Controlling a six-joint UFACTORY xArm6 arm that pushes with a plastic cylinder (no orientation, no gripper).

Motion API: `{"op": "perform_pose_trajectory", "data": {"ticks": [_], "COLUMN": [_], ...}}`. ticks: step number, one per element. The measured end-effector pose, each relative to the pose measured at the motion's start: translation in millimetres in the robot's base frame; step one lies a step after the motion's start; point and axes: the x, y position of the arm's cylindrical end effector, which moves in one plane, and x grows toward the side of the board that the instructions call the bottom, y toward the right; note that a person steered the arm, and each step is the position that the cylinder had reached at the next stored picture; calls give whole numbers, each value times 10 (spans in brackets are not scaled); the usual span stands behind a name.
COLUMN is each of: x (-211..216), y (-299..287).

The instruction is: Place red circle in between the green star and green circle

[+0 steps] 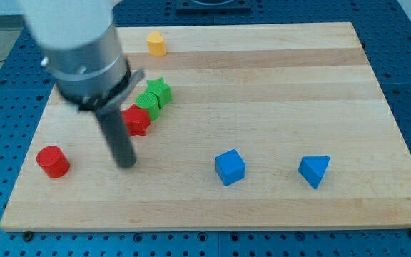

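Observation:
The red circle [53,161] stands near the board's left edge, low in the view. The green star [160,89] sits left of the board's middle, toward the top. A second green block [147,102] touches its lower left side; its shape is hard to make out. A red star [138,121] lies just below and left of that green block. My tip [125,164] is on the board to the right of the red circle with a gap between them, just below the red star.
A yellow block [156,43] stands near the top edge of the wooden board [277,78]. A blue cube [230,167] and a blue triangle [314,171] sit low on the right half. The arm's grey body [80,50] covers the top left corner.

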Motion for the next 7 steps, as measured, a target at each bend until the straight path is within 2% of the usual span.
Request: {"op": "perform_pose_trajectory", "data": {"ticks": [1, 2, 3, 5, 6, 7], "x": [477, 232, -255, -718, -990, -897], "y": [-626, -1210, -1134, -600, -578, -578]}}
